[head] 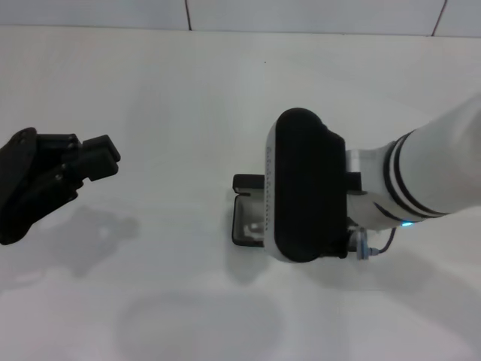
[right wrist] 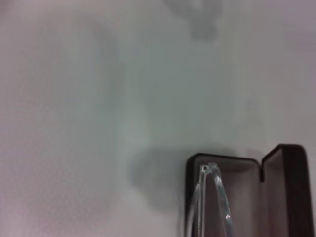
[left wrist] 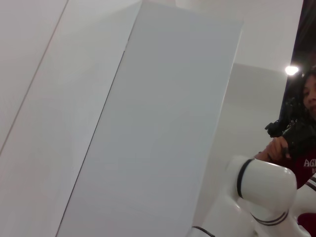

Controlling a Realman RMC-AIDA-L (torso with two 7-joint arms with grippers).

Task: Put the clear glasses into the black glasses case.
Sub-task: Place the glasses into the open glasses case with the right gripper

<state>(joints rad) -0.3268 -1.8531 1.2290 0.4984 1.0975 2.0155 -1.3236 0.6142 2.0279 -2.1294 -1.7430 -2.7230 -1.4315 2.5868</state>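
Right claw [head: 301,226], closed, hangs directly over the open black glasses case [head: 252,218], clear glasses [right wrist: 212,202] still in its grip

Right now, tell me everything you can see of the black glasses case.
The black glasses case lies open on the white table, its hinged lid standing up beside the tray. It looks matte black with rounded corners and a dark lining. The clear glasses are held over the tray. In the head view the right arm hangs over the case, hiding most of it.
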